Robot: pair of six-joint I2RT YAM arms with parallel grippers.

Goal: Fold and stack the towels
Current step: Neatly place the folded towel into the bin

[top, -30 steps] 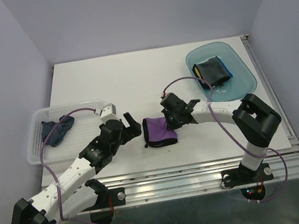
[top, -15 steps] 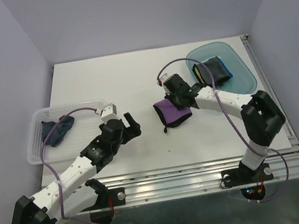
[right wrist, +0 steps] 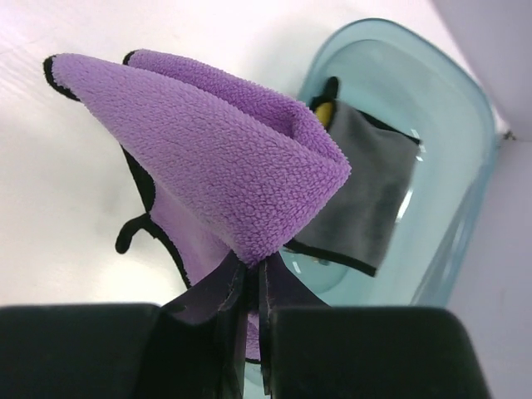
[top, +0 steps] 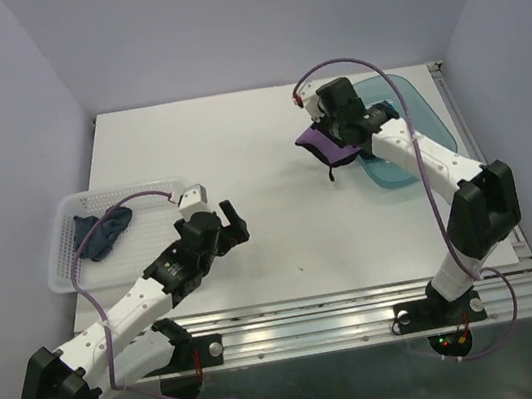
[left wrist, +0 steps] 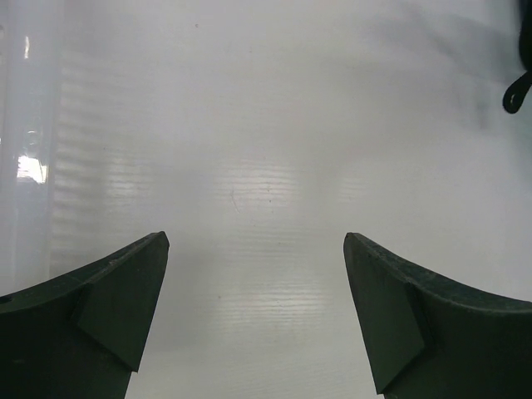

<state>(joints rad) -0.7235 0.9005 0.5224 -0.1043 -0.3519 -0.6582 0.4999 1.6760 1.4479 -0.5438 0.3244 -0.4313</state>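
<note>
My right gripper (top: 340,139) is shut on a folded purple towel (top: 323,142) with black edging and holds it in the air at the left rim of the teal tray (top: 433,120). In the right wrist view the purple towel (right wrist: 208,158) hangs from my pinched fingers (right wrist: 287,287), with a dark grey folded towel (right wrist: 370,195) lying in the tray (right wrist: 449,116) beyond it. A dark navy towel (top: 101,232) lies crumpled in the white mesh basket (top: 68,256). My left gripper (top: 232,220) is open and empty over bare table (left wrist: 266,166).
The tray sits at the back right near the table's right edge and wall. The basket sits at the left edge. A black loop of the purple towel's edging (left wrist: 517,91) shows at the far right of the left wrist view.
My right gripper has lifted the purple towel from the middle of the table and carried it back and right to the tray's rim. The left arm has barely moved.
</note>
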